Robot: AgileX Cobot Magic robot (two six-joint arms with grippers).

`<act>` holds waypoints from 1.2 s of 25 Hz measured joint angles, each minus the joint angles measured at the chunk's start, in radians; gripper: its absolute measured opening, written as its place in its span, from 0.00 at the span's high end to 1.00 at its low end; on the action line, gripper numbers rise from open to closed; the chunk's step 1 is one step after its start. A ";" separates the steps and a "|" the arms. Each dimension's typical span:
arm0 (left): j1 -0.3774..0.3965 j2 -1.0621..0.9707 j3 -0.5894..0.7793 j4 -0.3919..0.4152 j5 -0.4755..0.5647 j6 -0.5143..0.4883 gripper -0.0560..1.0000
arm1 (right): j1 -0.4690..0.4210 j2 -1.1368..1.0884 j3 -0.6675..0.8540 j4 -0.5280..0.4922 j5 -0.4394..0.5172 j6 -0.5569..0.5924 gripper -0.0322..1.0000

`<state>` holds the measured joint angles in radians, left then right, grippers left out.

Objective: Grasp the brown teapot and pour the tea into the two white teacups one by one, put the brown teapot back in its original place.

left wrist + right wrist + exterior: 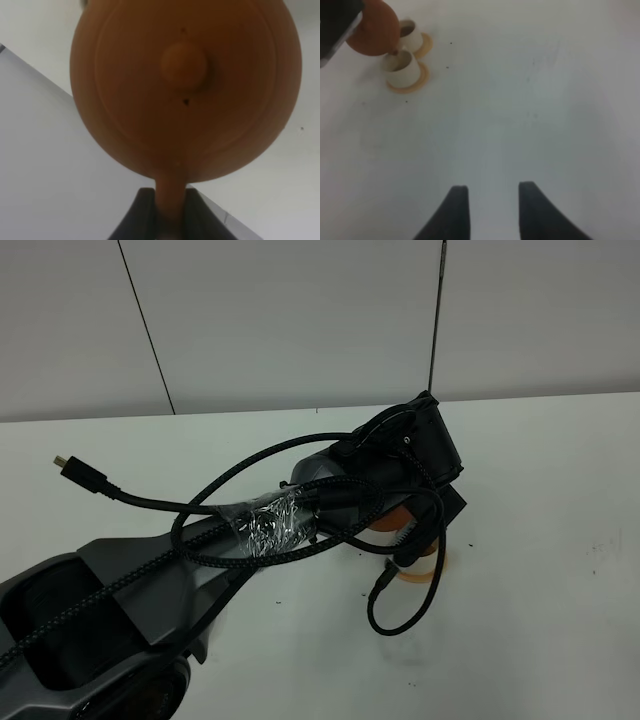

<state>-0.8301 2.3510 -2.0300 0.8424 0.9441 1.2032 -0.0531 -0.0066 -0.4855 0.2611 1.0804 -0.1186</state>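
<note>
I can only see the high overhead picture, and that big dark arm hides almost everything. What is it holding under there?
Observer: The left gripper is shut on the handle of the brown teapot.
Operator: Is it near any cups?
Observer: Yes. The right wrist view shows its spout just above one of the two white teacups, each on an orange saucer.
Operator: And the other arm?
Observer: The right gripper stands open over bare table, apart from the cups, holding nothing.
</note>
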 joint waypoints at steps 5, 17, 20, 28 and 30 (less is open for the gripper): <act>0.000 0.000 0.000 0.004 0.002 0.003 0.79 | 0.000 0.000 0.000 0.000 0.000 0.000 0.74; 0.000 0.000 0.000 0.013 0.002 0.006 0.79 | 0.000 0.000 0.000 0.000 0.000 0.000 0.74; 0.000 0.000 0.000 0.020 0.002 0.012 0.79 | 0.000 0.000 0.000 0.000 0.000 0.000 0.74; 0.000 0.000 0.000 0.029 -0.002 0.020 0.79 | 0.000 0.000 0.000 0.000 0.000 0.000 0.74; 0.000 0.000 0.000 0.031 -0.010 0.020 0.79 | 0.000 0.000 0.000 0.000 0.000 0.000 0.74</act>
<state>-0.8301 2.3510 -2.0300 0.8737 0.9340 1.2231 -0.0531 -0.0066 -0.4855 0.2611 1.0804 -0.1186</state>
